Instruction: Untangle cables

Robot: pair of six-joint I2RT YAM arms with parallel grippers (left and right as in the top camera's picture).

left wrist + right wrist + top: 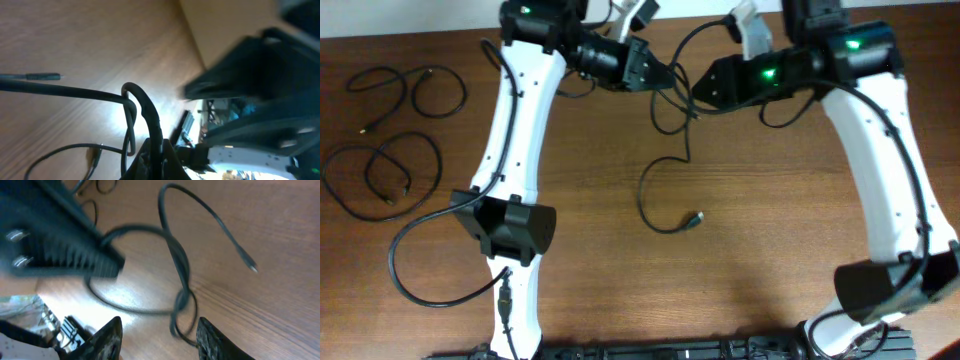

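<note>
Two cables lie apart at the table's left: one looped at the far left back (pixel 412 88), one below it (pixel 382 172). A third cable (pixel 646 190) hangs from between the grippers at the back middle and trails to its plug end (pixel 695 218) above the table. My left gripper (pixel 660 76) is shut on this cable; in the left wrist view the cable (pixel 146 106) rises from the closed jaws (pixel 161 150) and bends over. My right gripper (pixel 702 92) is open, close to the left one. In the right wrist view a small loop of the cable (pixel 181 295) lies between its spread fingers (pixel 160 332), untouched.
A thicker black arm wire (pixel 408 268) loops on the table by the left arm's base (pixel 508 226). The right arm's base (pixel 878 286) stands at the front right. The table's back edge (pixel 420 36) runs just behind the grippers.
</note>
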